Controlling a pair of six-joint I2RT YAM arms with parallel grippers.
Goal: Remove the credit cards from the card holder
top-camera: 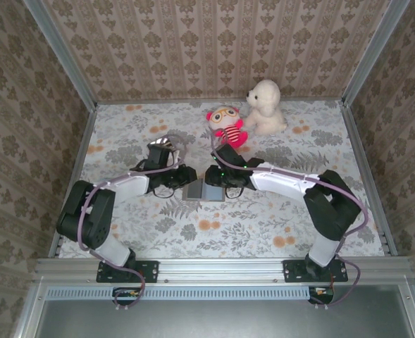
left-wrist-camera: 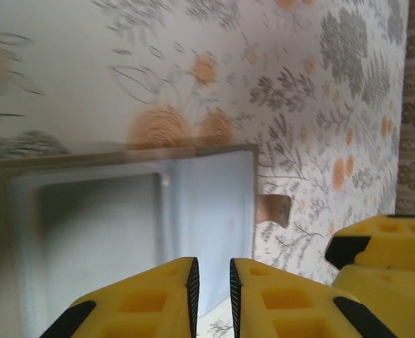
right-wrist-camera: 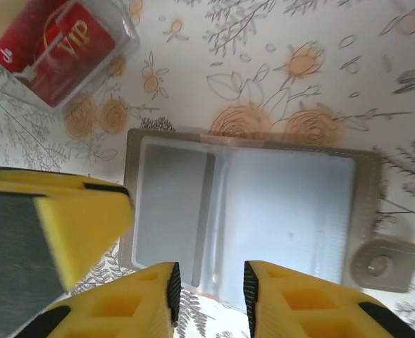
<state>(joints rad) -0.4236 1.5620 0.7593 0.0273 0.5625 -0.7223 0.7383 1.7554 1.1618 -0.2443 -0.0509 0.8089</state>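
The card holder (top-camera: pixel 204 191) lies open and flat on the flowered cloth between my two grippers, its bluish-grey inner faces up. In the right wrist view the card holder (right-wrist-camera: pixel 249 215) shows its crease, a darker grey rectangle in its left leaf, and a brown snap tab (right-wrist-camera: pixel 380 264). A red credit card marked VIP (right-wrist-camera: pixel 56 46) lies apart from it inside a clear sleeve. My left gripper (left-wrist-camera: pixel 214 282) hovers over the holder's (left-wrist-camera: pixel 193 218) edge, jaws narrowly apart and empty. My right gripper (right-wrist-camera: pixel 211 289) is open above the holder's near edge, holding nothing.
A red striped doll (top-camera: pixel 228 125) and a white plush dog (top-camera: pixel 265 107) sit at the back of the table. Something shiny (top-camera: pixel 163 143) lies by the left arm. Patterned walls close in the left, back and right sides.
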